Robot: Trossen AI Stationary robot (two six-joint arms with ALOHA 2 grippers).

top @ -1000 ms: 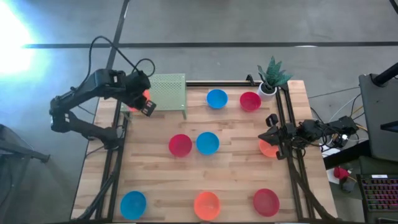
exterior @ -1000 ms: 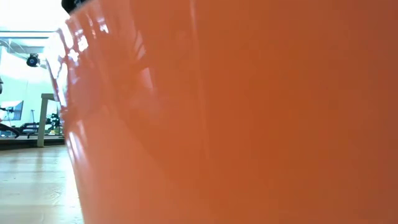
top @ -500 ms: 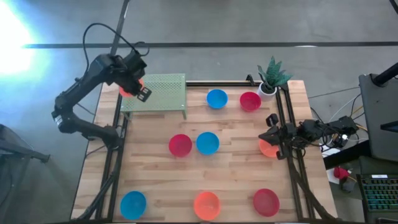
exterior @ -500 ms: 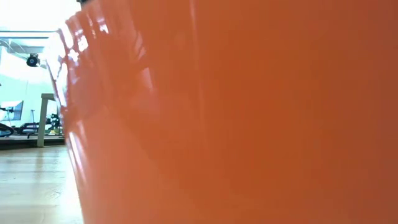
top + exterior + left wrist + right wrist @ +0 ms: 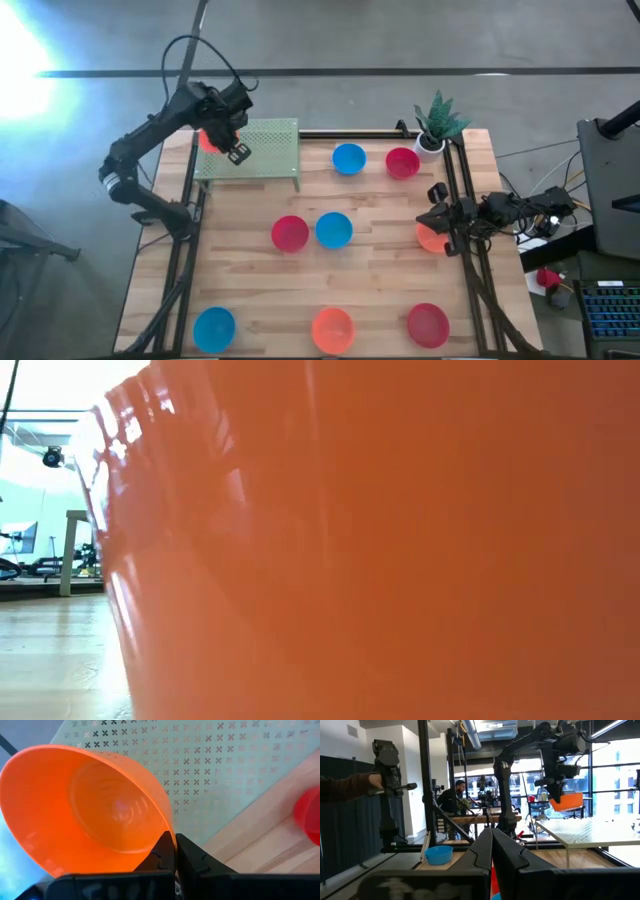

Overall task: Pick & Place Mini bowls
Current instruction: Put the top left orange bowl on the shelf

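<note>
Writing shows nowhere; left hand (image 5: 174, 851) pinches orange bowl (image 5: 85, 810) over perforated shelf (image 5: 220, 775).

An orange bowl (image 5: 400, 560) sat right against the low camera and blocked nearly the whole table — only a strip of wood and far room showed. Another orange bowl (image 5: 428, 238) lay partly hidden under the right gripper (image 5: 437, 216).
</note>
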